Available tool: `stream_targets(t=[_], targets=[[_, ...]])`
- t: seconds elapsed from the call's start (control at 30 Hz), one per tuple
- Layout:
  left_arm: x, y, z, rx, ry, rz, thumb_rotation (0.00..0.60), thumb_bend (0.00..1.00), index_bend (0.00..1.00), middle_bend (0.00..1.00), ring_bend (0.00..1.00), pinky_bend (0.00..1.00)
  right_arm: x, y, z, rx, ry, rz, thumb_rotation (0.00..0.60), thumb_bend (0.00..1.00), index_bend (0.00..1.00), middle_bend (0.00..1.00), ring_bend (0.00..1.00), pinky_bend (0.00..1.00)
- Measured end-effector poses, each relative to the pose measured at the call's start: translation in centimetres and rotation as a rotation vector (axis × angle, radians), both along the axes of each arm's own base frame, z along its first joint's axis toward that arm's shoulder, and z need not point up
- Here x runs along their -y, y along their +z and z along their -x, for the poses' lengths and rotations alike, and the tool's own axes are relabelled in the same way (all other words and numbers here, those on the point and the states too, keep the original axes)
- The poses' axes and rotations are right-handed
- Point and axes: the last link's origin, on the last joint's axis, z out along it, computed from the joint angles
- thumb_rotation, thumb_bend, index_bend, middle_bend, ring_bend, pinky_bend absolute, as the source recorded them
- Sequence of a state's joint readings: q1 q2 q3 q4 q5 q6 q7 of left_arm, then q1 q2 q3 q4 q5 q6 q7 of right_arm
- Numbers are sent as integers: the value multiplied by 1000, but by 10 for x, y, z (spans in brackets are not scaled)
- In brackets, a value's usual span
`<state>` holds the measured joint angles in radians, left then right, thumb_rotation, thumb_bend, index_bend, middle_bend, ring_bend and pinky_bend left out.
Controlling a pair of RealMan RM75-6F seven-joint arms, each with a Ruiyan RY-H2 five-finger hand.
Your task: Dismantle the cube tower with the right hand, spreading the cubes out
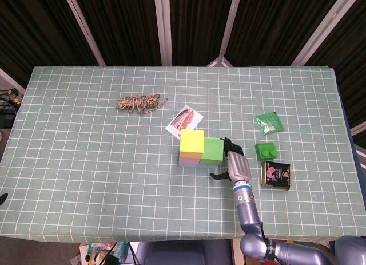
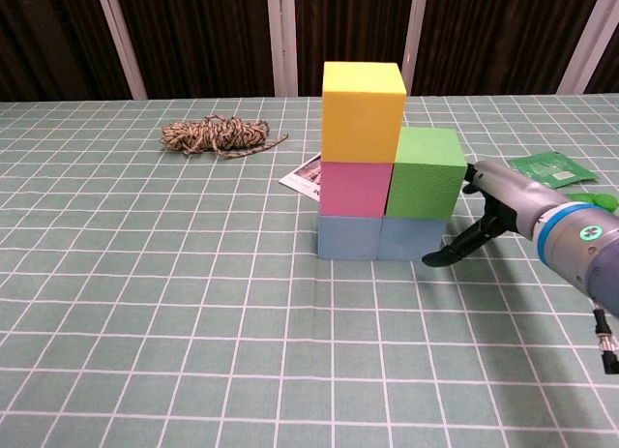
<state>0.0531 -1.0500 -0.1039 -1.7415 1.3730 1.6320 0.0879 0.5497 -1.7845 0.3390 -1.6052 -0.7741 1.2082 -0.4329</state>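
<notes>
1. Tower (image 2: 382, 163) stands mid-table: yellow cube (image 2: 362, 110) on pink (image 2: 352, 189), green (image 2: 426, 172) beside it, both on blue cubes (image 2: 380, 237).
2. My right hand (image 1: 233, 163) is spread wide, empty, just beside green.
3. Cubes look light, foam-like, matte; I'd grip opposite flat faces.
4. Table (image 1: 86, 162) has a checked cloth, with free room to the left.
</notes>
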Motion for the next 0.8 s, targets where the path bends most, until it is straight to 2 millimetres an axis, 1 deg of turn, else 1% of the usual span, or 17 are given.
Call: stream_targets(t=[0.07, 0.2, 0.33, 0.5, 0.6, 0.67, 0.8], targets=[[0, 1, 0, 2, -2, -6, 600, 180, 199, 0, 0, 80, 2, -2, 0, 25, -7, 25, 600, 91, 54, 89, 206, 0], [0, 2, 1, 8, 3, -13, 600, 180, 199, 0, 0, 80, 7, -6, -2, 65, -8, 72, 600, 90, 82, 176, 304, 0], [1, 2, 1, 9, 4, -14, 600, 180, 199, 0, 0, 80, 8, -8, -3, 85, -11, 103, 600, 90, 88, 262, 388, 0], [1, 2, 1, 11, 3, -14, 600, 180, 199, 0, 0, 80, 7, -12, -5, 76, -1, 121, 600, 91, 89, 333, 452, 0], [1, 2, 1, 12, 5, -12, 600, 180, 199, 0, 0, 80, 6, -13, -6, 82, -1, 118, 600, 116, 94, 391, 511, 1], [1, 2, 1, 13, 5, -13, 600, 180, 199, 0, 0, 80, 6, -14, -6, 83, -1, 122, 600, 133, 104, 424, 549, 13], [1, 3, 1, 16, 6, -16, 600, 180, 199, 0, 0, 80, 6, -16, -5, 77, 0, 126, 600, 168, 128, 499, 639, 98]])
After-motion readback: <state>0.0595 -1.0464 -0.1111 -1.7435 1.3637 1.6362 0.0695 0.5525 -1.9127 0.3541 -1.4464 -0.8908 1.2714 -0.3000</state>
